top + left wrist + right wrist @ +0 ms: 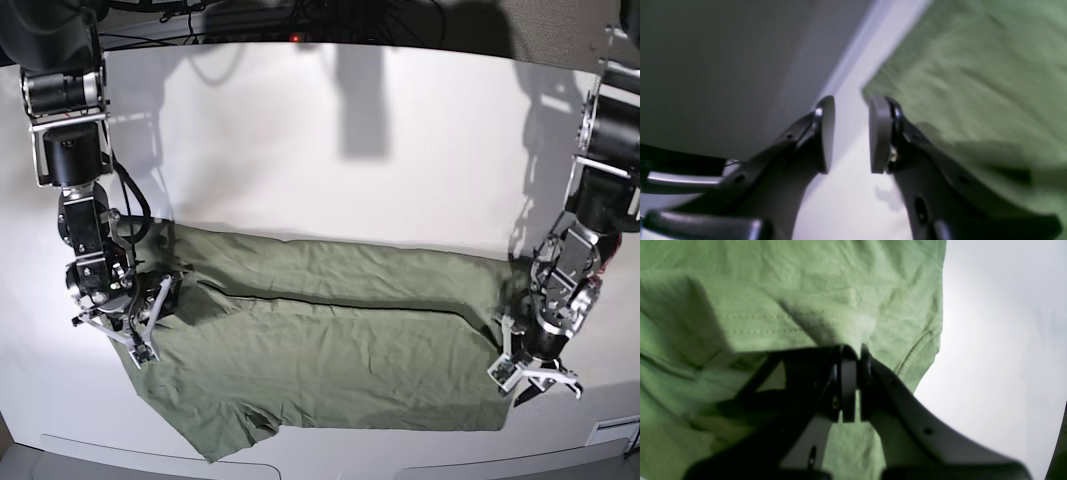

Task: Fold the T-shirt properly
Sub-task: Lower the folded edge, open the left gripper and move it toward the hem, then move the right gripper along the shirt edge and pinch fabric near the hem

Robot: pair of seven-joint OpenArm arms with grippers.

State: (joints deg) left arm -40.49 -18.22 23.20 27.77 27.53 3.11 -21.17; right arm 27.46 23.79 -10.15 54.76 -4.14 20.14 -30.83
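T-shirt (330, 340) mid-fold: right gripper (853, 383) pinches a sleeve fold, left gripper (851, 133) gapes empty; regrasp hem next.

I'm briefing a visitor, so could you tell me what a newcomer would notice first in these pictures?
The olive T-shirt sprawls wrinkled across the white table. At its edge on the base view's left, the right claw pinches a fold of cloth. On the opposite side the left claw stands open and empty over bare table beside the shirt's edge.

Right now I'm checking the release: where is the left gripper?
In the base view, the left gripper sits open at lower right, just off the T-shirt corner.
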